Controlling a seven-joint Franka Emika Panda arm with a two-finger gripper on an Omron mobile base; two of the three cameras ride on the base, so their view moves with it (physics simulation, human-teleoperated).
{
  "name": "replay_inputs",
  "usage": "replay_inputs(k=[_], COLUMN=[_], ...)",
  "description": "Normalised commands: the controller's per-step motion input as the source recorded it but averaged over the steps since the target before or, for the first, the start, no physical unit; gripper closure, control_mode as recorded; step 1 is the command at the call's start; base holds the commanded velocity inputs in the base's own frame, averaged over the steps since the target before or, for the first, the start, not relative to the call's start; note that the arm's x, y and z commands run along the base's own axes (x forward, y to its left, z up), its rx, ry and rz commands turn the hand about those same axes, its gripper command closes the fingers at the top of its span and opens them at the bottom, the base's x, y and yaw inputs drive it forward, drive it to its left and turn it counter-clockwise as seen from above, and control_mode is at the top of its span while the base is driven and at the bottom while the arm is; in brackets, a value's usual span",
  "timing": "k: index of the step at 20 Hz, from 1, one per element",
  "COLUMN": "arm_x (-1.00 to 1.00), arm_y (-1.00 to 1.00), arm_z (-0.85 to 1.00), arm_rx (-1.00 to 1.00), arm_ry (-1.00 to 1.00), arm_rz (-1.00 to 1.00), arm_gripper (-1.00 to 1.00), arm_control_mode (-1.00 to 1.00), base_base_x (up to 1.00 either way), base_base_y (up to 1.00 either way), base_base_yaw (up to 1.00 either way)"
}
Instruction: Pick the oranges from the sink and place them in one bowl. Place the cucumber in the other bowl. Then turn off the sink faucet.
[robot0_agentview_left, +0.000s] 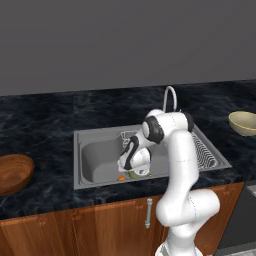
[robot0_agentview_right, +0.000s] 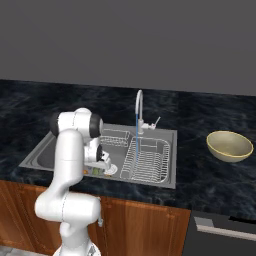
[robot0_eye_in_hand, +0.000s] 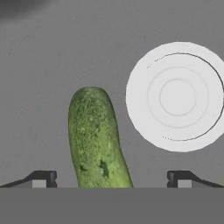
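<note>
1. While my gripper (robot0_eye_in_hand: 111, 179) hangs low in the sink (robot0_agentview_left: 100, 137), its two fingers stand wide apart and hold nothing; the cucumber (robot0_eye_in_hand: 97, 138) lies between them on the basin floor, nearer my left-hand finger (robot0_eye_in_hand: 40, 178) than the other; neither finger touches it.
2. In the hand view its long axis runs straight away from my palm, crosswise to the line between my fingertips; closing would therefore, I judge, pinch it across its narrow width, which is what I want.
3. The near end of the cucumber passes below the bottom of the hand view, so I cannot tell how far under my palm it reaches; the far, rounded end lies ahead of my fingertips.
4. The cucumber is short and stubby, dark green with a pebbled, mottled skin, blunt at its visible end, and leans slightly off the vertical of the hand view.
5. The round pale drain (robot0_eye_in_hand: 177, 97) sits ahead and to the right of my fingers, just beside the cucumber but apart from it.
6. One orange (robot0_agentview_left: 121, 178) shows in the left base view, just beside my hand at the front of the basin.
7. The olive-yellow bowl (robot0_agentview_right: 229, 145), where the cucumber belongs, stands on the counter well off to my right; the brown wooden bowl (robot0_agentview_left: 12, 172) well off to my left.
8. Water runs from the faucet (robot0_agentview_right: 139, 107); that step is not yet done.
</note>
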Motion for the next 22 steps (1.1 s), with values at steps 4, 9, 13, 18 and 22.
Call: replay_inputs(k=[4,9,13,18,22], arm_x=[0.01,0.00,0.00,0.00,0.00], arm_y=[0.11,0.02,0.03,0.04,0.00], arm_z=[-0.41,-0.36,-0.34,-0.08,0.00], arm_rx=[0.00,0.00,0.00,0.00,0.00], arm_ry=[0.00,0.00,0.00,0.00,0.00], arm_rz=[0.00,0.00,0.00,0.00,0.01], arm_gripper=[-1.00,-1.00,1.00,1.00,1.00], arm_control_mode=[-1.00,-1.00,-1.00,-1.00,-1.00], base_base_x=[0.00,0.00,0.00,0.00,0.00], base_base_y=[0.00,0.00,0.00,0.00,0.00], base_base_yaw=[0.00,0.00,0.00,0.00,0.00])
